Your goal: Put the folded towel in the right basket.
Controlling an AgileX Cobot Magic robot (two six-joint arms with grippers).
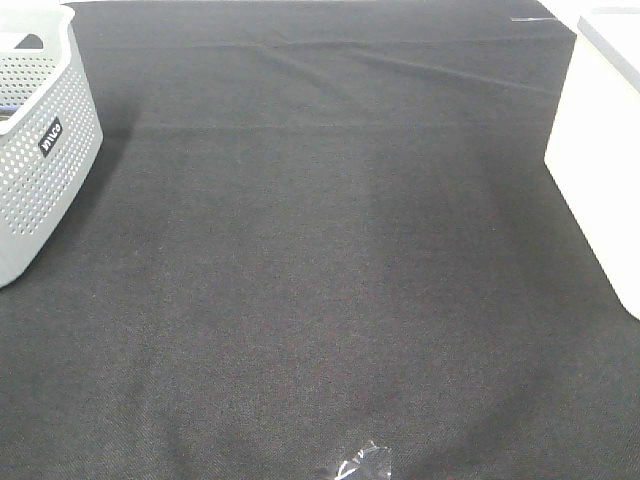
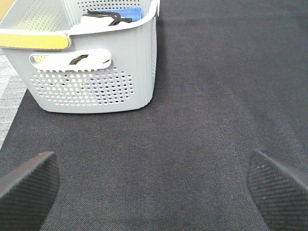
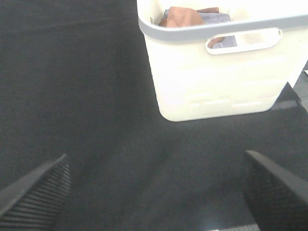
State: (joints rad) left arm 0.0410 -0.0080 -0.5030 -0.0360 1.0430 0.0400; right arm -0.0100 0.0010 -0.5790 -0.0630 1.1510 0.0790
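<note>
Looks like a lab or test bench to me, not a home. I see a flat table covered w/ a black cloth (image 1: pixel 330 280), creased near the far edge, pale table edge showing past it at the far right corner. Grey perforated basket (image 1: pixel 45 150) at the left side, white basket (image 1: pixel 600 170) at the right, both w/ folded fabric inside per the wrist views. Grey patterned floor (image 2: pixel 8 91) visible past the cloth edge beside the grey basket. No furniture or walls in view, so can't tell more re: the room.
</note>
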